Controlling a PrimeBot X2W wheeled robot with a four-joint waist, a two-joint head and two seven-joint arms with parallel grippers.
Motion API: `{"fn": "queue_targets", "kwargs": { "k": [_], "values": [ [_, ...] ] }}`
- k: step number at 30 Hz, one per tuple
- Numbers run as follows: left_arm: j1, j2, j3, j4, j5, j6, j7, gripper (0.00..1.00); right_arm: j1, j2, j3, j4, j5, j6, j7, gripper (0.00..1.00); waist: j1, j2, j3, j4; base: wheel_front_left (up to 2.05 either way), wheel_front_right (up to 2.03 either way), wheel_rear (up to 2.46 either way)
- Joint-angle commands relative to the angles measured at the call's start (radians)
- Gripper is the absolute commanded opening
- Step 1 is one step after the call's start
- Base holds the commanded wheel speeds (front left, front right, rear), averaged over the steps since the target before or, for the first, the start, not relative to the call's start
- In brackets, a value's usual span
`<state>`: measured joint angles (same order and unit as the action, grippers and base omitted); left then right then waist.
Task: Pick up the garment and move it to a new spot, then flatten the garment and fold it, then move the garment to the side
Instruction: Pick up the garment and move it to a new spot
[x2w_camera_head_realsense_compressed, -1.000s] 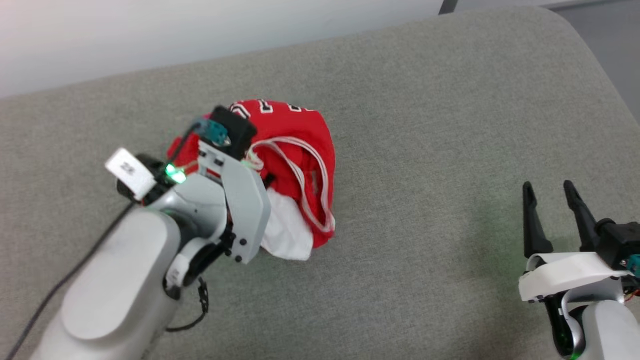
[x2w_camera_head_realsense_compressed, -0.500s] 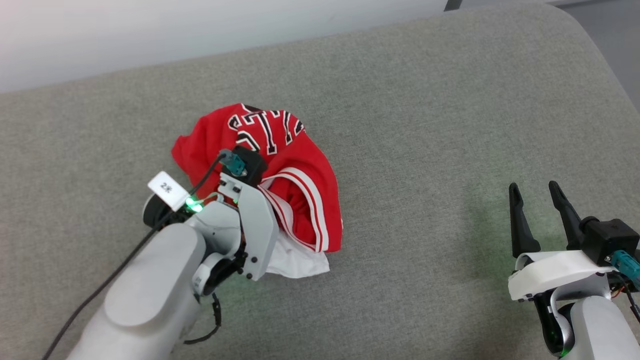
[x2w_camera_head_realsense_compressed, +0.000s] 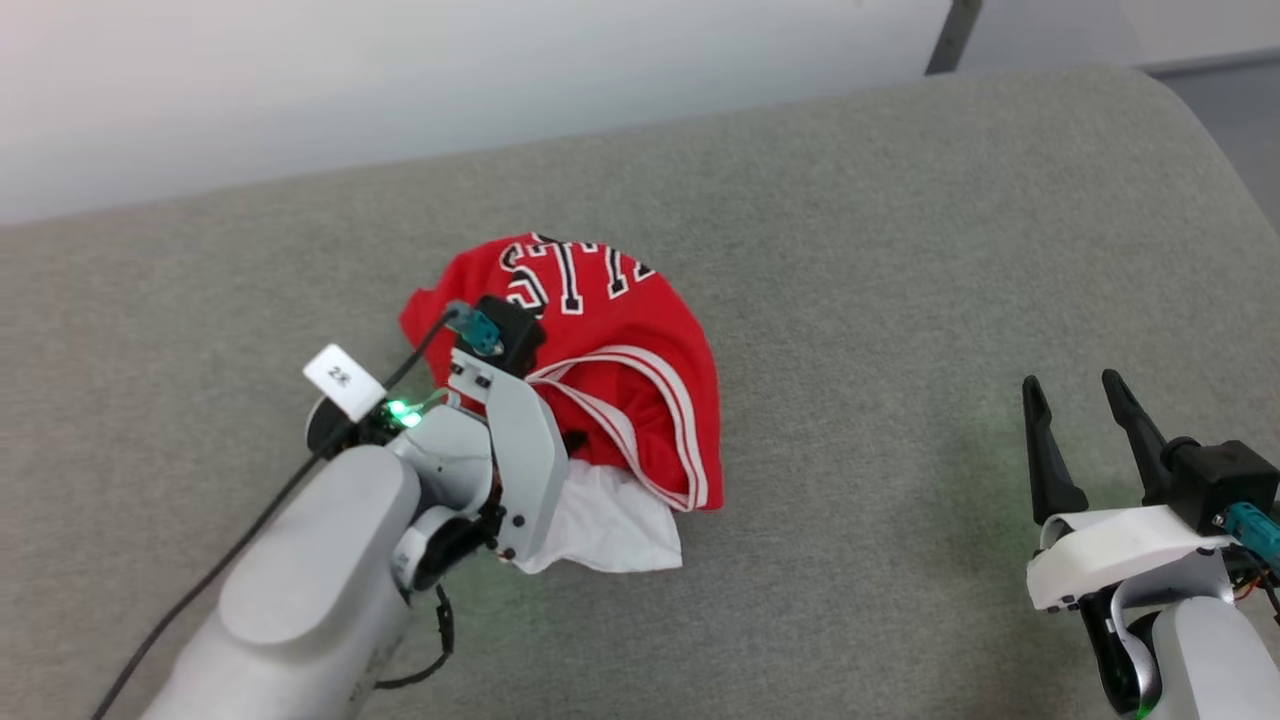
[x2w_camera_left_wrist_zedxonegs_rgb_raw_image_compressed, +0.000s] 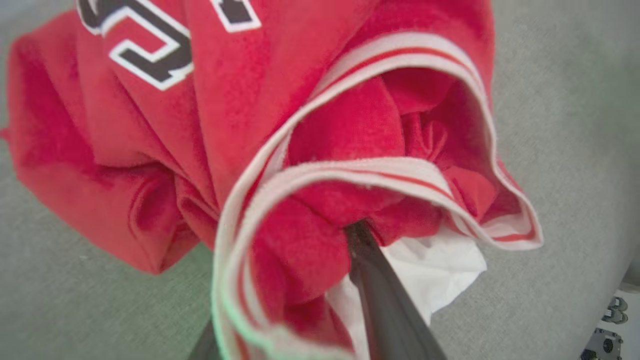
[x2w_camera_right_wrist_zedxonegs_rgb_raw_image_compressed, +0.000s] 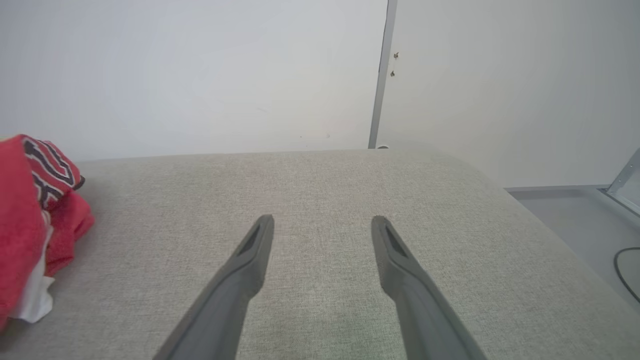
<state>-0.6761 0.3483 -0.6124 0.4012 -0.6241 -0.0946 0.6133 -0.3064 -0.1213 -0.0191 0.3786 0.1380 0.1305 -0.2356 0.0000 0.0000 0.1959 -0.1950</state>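
Grey woven fabric cushion (x2w_camera_head_realsense_compressed: 900, 250) spreads across the foreground, where the right gripper (x2w_camera_head_realsense_compressed: 1072, 385) hovers with its jaws wide apart and empty, well to the right of the crumpled red jersey shirt with striped trim (x2w_camera_head_realsense_compressed: 620, 340). At the shirt's near edge, the left gripper (x2w_camera_head_realsense_compressed: 565, 440) is buried in the folds, and whether it is clamping the cloth cannot be told. Beyond the shirt rises a plain white wall (x2w_camera_head_realsense_compressed: 400, 80).
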Motion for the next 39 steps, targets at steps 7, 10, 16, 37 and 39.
{"fn": "queue_targets", "kwargs": {
  "k": [7,10,16,37,39],
  "values": [
    [0.025,0.031,0.038,-0.087,-0.047,-0.006,-0.016,1.00,0.036,-0.017,0.013,-0.020,-0.001,0.000,0.022,1.00,0.0000,0.0000,-0.061,0.057,0.00,0.00,0.00],
    [0.040,0.052,0.055,-0.127,-0.054,0.002,-0.031,1.00,0.040,-0.024,0.018,-0.029,0.003,0.000,0.029,1.00,0.0000,0.0000,-0.081,0.076,0.00,0.00,0.00],
    [0.087,0.098,0.098,-0.202,-0.055,0.020,-0.100,1.00,0.058,-0.030,0.035,-0.041,-0.001,0.000,0.044,1.00,0.0000,0.0000,-0.123,0.108,0.00,0.00,0.00],
    [0.379,0.206,0.269,-0.277,-0.013,0.058,-0.576,1.00,0.149,-0.032,0.050,-0.044,0.007,0.000,0.063,1.00,0.0000,0.0000,-0.239,0.223,0.00,0.00,0.00],
    [0.405,0.204,0.283,-0.264,-0.008,0.061,-0.631,1.00,0.158,-0.027,0.050,-0.044,0.006,0.000,0.062,1.00,0.0000,0.0000,-0.247,0.235,0.00,0.00,0.00]
  ]
}}
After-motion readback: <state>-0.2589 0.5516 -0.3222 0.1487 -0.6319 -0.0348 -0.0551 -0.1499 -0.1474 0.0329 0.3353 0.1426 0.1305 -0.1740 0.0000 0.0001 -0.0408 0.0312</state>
